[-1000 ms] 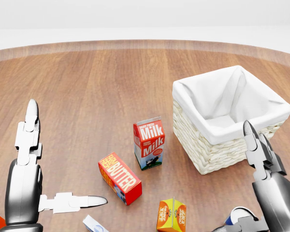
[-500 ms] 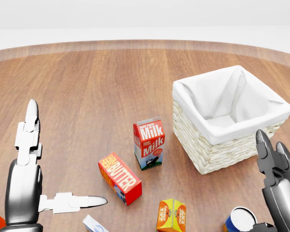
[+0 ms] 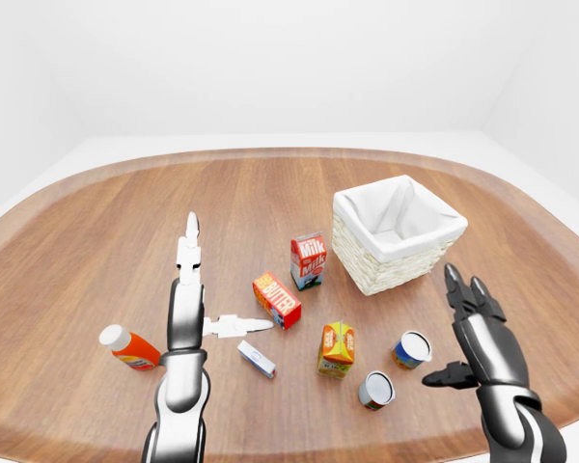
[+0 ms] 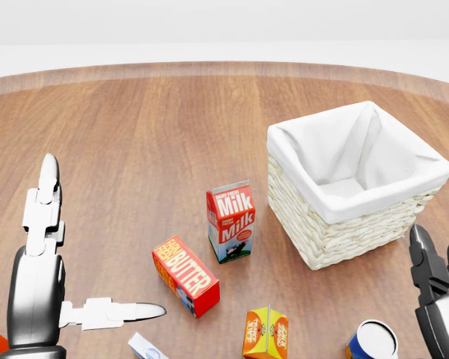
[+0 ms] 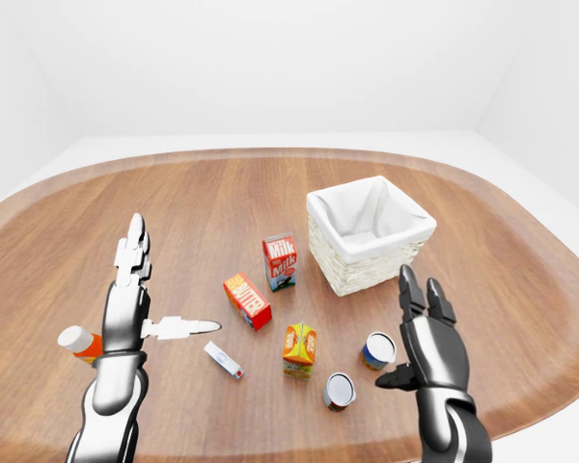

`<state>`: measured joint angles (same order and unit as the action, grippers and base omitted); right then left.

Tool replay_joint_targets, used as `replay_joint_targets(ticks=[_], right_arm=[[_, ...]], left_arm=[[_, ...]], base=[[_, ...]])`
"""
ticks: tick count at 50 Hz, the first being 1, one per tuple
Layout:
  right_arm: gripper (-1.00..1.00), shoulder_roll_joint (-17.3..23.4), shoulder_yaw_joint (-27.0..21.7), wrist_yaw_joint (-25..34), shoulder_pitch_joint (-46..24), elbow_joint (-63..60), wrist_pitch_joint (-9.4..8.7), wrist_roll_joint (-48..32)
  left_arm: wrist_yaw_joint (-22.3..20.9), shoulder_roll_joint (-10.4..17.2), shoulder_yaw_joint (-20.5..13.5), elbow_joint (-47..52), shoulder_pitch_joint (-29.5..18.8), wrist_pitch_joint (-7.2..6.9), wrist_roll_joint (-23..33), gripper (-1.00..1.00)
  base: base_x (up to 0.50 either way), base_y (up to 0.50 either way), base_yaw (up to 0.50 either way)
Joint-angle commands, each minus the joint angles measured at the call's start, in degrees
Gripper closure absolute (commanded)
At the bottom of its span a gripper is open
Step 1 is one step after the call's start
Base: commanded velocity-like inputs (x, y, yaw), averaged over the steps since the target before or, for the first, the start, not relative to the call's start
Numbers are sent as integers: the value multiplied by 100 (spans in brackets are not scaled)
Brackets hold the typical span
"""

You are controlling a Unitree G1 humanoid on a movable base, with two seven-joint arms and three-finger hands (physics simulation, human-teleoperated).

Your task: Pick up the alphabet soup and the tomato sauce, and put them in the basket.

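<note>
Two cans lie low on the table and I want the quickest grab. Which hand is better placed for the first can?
The right hand, probably: open, just right of the blue-labelled can, with the basket above. The left hand is open far left, beyond the cartons.

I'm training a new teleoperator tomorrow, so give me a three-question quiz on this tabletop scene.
1. True or false: the white-lined wicker basket already holds a can.
2. Multiple choice: which stands nearest the basket in the left-eye view? A) red-and-white milk carton B) white-capped orange bottle standing upright C) small white flat box
3. Fill in: the robot's right hand is ___, beside the blue-labelled can, with a grey can lower in the view.

Key: 1 false; 2 A; 3 open.
</note>
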<state>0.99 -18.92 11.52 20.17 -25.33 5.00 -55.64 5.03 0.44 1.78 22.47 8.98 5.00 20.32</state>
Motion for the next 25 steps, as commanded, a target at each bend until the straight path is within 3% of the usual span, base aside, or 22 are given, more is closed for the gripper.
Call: replay_joint_targets(ticks=[1, 25], right_arm=[[-100, 72, -98, -86, 42, 175, 0, -256], [-100, 175, -112, -259, -10, 438, 0, -607]], left_arm=[[-1, -6, 6, 27, 7, 0, 14, -100], [1, -6, 7, 28, 7, 0, 13, -100]], base=[[0, 0, 0], [0, 0, 0]])
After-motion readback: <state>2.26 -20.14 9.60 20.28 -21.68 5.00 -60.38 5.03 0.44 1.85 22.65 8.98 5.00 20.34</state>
